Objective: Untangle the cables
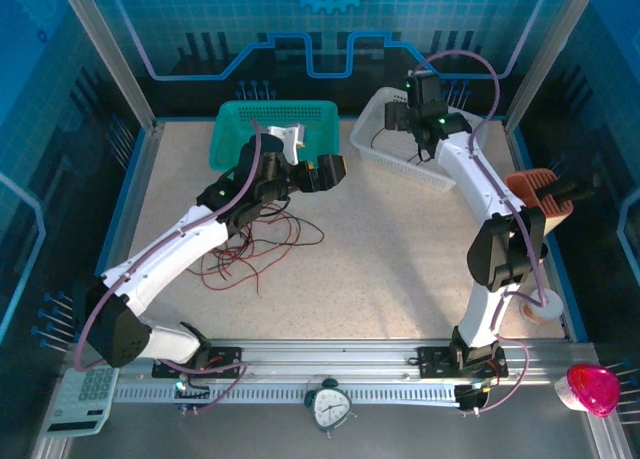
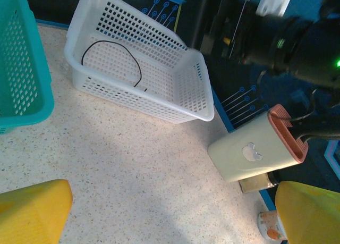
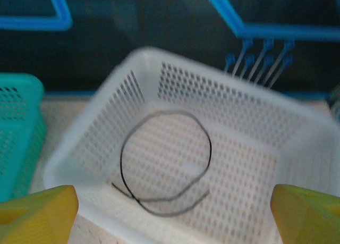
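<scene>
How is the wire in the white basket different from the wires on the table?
The black wire lies alone in the white basket, curled in one loose loop. The tangled wires are many, dark red and black, heaped on the table beside the left arm. Both are thin and bendy.

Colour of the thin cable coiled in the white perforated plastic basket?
Black. The thin cable shows best in the right wrist view.
</scene>
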You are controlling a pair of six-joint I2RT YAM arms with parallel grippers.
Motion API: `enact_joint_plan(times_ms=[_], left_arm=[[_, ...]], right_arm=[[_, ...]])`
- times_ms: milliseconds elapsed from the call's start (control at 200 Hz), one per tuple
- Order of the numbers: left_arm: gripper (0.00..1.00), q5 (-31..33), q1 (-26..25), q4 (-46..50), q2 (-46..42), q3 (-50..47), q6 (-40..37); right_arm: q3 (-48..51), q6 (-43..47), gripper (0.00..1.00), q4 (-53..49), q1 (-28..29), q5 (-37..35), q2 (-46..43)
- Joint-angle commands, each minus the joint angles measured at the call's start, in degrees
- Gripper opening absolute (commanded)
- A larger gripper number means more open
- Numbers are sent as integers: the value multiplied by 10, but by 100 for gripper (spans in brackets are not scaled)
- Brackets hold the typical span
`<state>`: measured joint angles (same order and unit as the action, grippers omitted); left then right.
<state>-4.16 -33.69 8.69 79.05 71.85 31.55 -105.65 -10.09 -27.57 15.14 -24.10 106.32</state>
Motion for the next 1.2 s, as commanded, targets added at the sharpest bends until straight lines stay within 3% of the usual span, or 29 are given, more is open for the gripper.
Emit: enact_joint_plan(times_ms=[0,210,405,880,1195], left_arm=[[99,11,-6,-2,-21,5,-2],[99,20,-6,12,-25,6,-13],[99,57,-6,37,-28,-3,-25],[99,171,2,105,-96,-140,9],[76,126,20,153,5,-115,-10]], right_arm=[[-68,88,93,47,-2,-19,21],[-157,136,96,42,15,-48,55],[-131,120,95,13,55,-36,15],[198,-93,86,6,134,146,-198],[388,-207,83,59,156,194,-301]])
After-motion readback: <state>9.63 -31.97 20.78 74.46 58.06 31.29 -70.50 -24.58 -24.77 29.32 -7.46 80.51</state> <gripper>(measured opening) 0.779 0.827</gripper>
